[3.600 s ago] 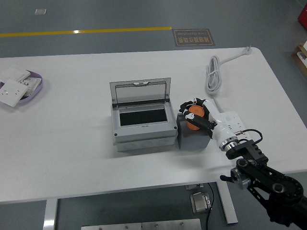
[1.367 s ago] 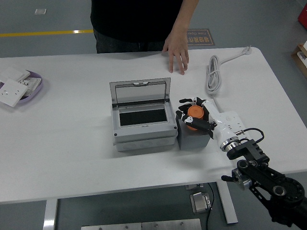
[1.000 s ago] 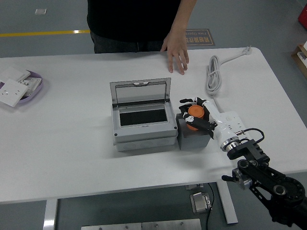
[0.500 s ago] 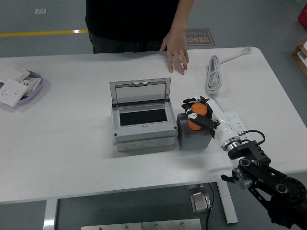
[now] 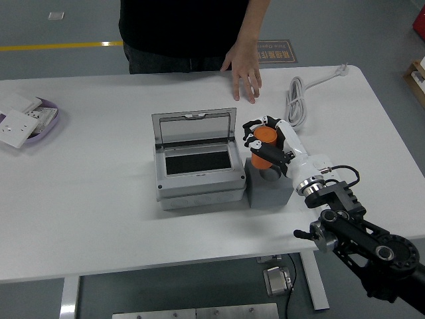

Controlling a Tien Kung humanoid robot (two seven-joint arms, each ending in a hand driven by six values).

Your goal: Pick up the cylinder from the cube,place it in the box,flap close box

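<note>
Now | right hand (image 5: 267, 147) clamped round orange cylinder (image 5: 264, 137), lifted clear above grey cube (image 5: 269, 186) | box (image 5: 198, 174) alongside, lid up to receive it

Grey floor (image 5: 60, 20), yellow line (image 5: 60, 45), perhaps tape.

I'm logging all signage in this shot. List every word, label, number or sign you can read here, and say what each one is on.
Nothing can be read for certain.
Floor sign: brownish plate with pale characters, too blurred to read.
Box: no label visible.
Cube, orange cylinder, right hand: no print visible.
White plates in the purple tray: no text discernible.
</note>
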